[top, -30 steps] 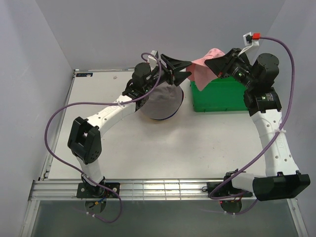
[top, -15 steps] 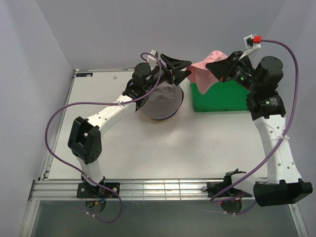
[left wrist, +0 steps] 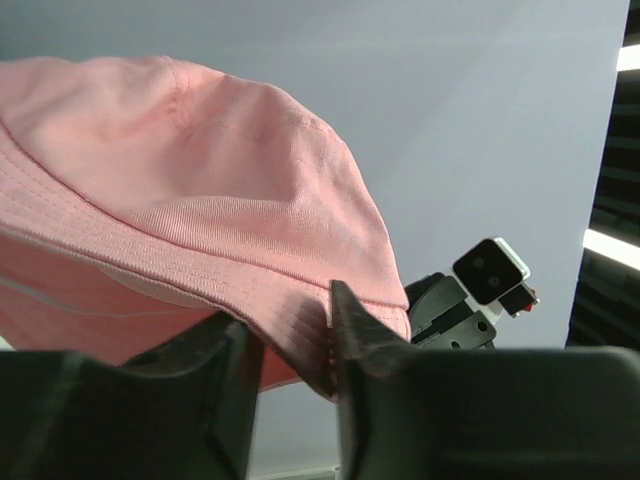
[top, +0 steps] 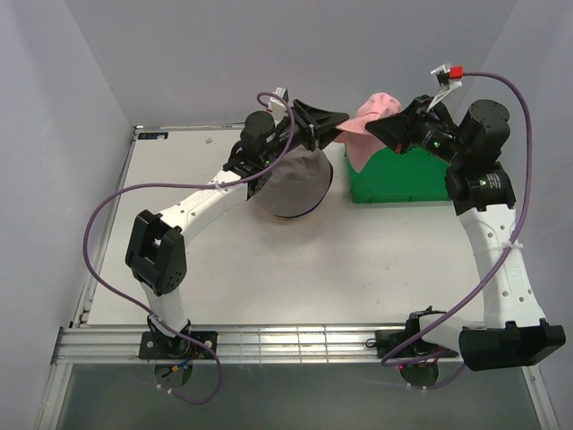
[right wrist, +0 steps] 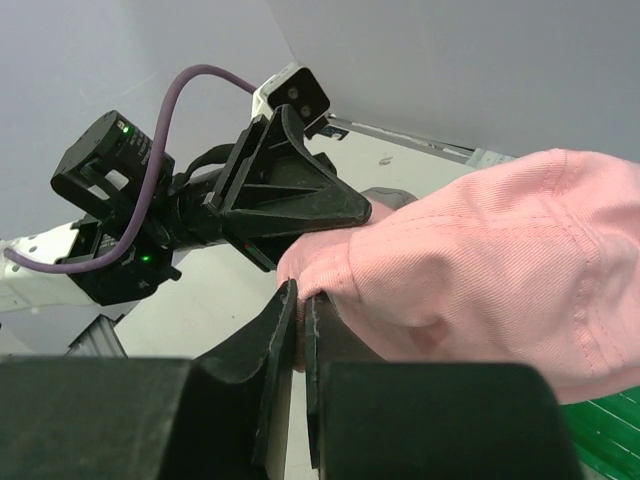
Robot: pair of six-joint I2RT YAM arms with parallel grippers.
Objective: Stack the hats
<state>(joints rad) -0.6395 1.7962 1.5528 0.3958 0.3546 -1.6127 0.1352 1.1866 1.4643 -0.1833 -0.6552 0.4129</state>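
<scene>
The pink hat hangs in the air between my two grippers, above the left end of the green bin. My right gripper is shut on its brim; in the right wrist view the pads pinch the pink hat. My left gripper is open, and the pink hat's brim passes between its spread jaws, lying against the right finger. The grey hat tops a pile under the left wrist, with dark blue and red edges showing beneath. The yellow hat is hidden.
The green plastic bin stands at the back right of the table, under my right gripper. The white tabletop stretches in front of the pile. Grey walls close in the back and sides.
My right gripper has kept hold of the pink hat and shifted it slightly left, so its brim now lies between the left gripper's open jaws. The left arm has barely moved.
</scene>
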